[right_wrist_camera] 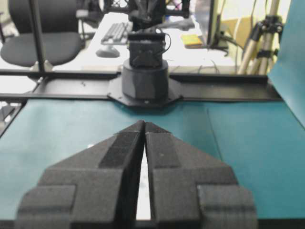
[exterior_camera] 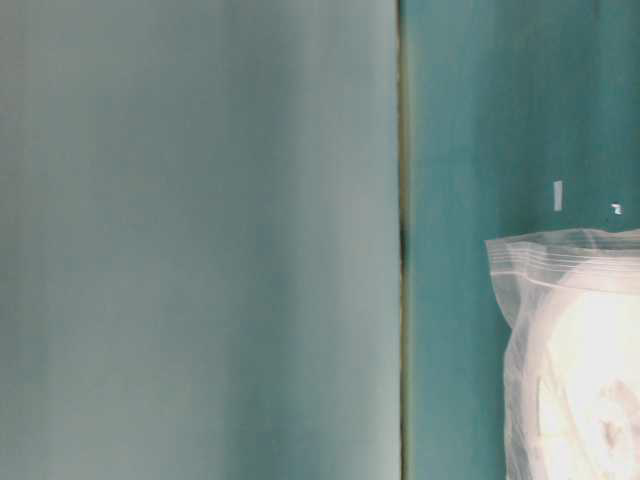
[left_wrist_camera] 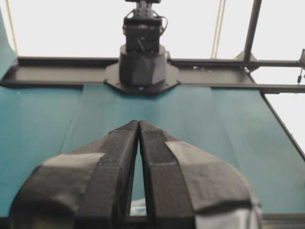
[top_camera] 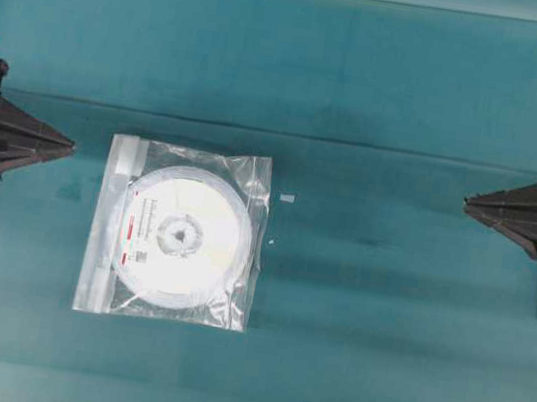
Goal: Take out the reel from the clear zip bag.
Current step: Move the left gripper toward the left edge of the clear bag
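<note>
The clear zip bag (top_camera: pixel 175 233) lies flat on the teal table, left of centre, its zip strip along the right edge. Inside it sits the reel (top_camera: pixel 180 238), a white disc with a grey hub and a red-striped label. In the table-level view a corner of the bag (exterior_camera: pixel 565 330) shows at the lower right. My left gripper (top_camera: pixel 67 144) hovers at the left edge, tips touching, apart from the bag. At the right edge my right gripper (top_camera: pixel 469 201) is likewise shut and empty. Both wrist views show the tips (left_wrist_camera: pixel 138 122) (right_wrist_camera: pixel 144 122) pressed together.
A small white scrap (top_camera: pixel 287 199) lies just right of the bag, and a tinier fleck (top_camera: pixel 269 242) near it. The opposite arm's black base (left_wrist_camera: pixel 142 62) stands at the far table edge in each wrist view. A fold line crosses the cloth behind the bag.
</note>
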Controlling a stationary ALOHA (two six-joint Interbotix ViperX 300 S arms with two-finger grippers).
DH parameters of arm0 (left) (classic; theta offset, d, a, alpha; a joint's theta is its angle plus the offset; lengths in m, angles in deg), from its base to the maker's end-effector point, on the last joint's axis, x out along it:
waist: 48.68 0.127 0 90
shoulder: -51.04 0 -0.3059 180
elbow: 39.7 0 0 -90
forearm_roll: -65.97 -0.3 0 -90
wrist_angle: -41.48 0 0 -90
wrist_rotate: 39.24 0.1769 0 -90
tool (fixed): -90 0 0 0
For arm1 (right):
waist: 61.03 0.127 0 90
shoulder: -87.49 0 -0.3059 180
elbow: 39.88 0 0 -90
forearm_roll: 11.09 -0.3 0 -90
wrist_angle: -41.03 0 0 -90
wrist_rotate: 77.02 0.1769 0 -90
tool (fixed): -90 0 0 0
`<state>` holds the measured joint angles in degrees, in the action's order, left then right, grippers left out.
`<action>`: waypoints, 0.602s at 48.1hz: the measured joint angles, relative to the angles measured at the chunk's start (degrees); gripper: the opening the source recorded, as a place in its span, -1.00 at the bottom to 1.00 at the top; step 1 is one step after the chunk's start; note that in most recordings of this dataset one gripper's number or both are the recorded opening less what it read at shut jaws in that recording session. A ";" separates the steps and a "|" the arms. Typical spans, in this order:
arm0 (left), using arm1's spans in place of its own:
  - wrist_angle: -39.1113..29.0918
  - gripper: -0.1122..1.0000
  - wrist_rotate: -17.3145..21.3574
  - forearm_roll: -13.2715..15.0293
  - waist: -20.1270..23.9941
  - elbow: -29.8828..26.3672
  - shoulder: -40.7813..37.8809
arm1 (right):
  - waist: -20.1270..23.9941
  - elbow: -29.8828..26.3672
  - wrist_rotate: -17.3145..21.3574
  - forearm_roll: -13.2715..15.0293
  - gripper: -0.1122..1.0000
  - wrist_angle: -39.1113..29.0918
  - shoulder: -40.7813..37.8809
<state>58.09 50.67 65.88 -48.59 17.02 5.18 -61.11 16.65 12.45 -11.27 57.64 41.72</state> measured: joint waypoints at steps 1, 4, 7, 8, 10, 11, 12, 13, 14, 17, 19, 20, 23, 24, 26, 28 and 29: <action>0.00 -0.54 -0.09 -0.09 0.09 -0.09 -0.09 | 0.00 0.00 0.09 0.00 -0.61 0.00 0.00; 0.00 -0.70 -1.93 -0.44 0.09 -1.05 -1.23 | 0.44 0.00 0.88 -0.88 -0.72 -0.09 -0.35; 0.00 -0.82 -3.78 -0.53 0.09 -2.11 -2.37 | 0.79 0.00 2.20 -2.99 -0.81 -0.35 -0.97; 0.00 -0.83 -4.48 -0.53 0.09 -2.29 -2.81 | 0.79 0.00 2.81 -3.78 -0.80 -0.53 -1.23; 0.00 -0.84 -6.15 -0.62 0.09 -2.72 -3.43 | 0.79 0.00 4.22 -5.10 -0.80 -0.79 -1.85; 0.00 -0.84 -6.94 -0.62 0.00 -2.90 -3.69 | 0.79 -0.09 5.01 -5.54 -0.80 -0.88 -2.20; 0.00 -0.84 -7.73 -0.62 0.09 -3.08 -4.04 | 0.79 0.00 5.63 -5.98 -0.80 -0.97 -2.64; 0.00 -0.84 -8.79 -0.62 0.00 -3.16 -4.22 | 0.70 -0.09 6.50 -6.42 -0.80 -1.23 -3.08; 0.00 -0.84 -9.93 -0.62 0.09 -3.25 -4.39 | 0.79 -0.09 7.12 -6.59 -0.80 -1.32 -3.34; 0.00 -0.84 -14.77 -0.62 0.09 -3.34 -5.19 | 0.79 -0.18 9.40 -6.86 -0.80 -1.41 -4.31; -0.09 -0.84 -17.67 -0.62 0.09 -3.34 -5.63 | 0.79 -0.18 10.99 -6.94 -0.80 -1.41 -4.83; -0.09 -0.84 -19.42 -0.70 0.09 -3.34 -5.89 | 0.79 -0.18 11.69 -6.94 -0.80 -1.41 -5.19; -0.53 -0.84 -24.17 -0.62 0.18 -3.25 -6.50 | 0.79 -0.35 13.62 -6.94 -0.80 -1.41 -6.06; -0.88 -0.84 -25.75 -0.62 0.26 -3.25 -6.68 | 0.79 -0.35 14.24 -6.94 -0.80 -1.41 -6.42; -1.76 -0.84 -29.62 -0.62 0.53 -2.99 -7.03 | 0.79 -0.44 15.03 -6.94 -0.80 -1.41 -6.94; -2.81 -0.84 -33.40 -0.62 0.88 -2.20 -7.47 | 0.79 -0.44 15.56 -7.03 -0.80 -1.41 -7.47; -3.25 -0.84 -35.24 -0.70 1.23 -1.67 -7.65 | 0.79 -0.53 15.64 -7.03 -0.80 -1.41 -7.73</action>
<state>54.84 15.43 65.17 -47.36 15.35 -2.46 -60.32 16.13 28.10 -18.30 56.24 33.98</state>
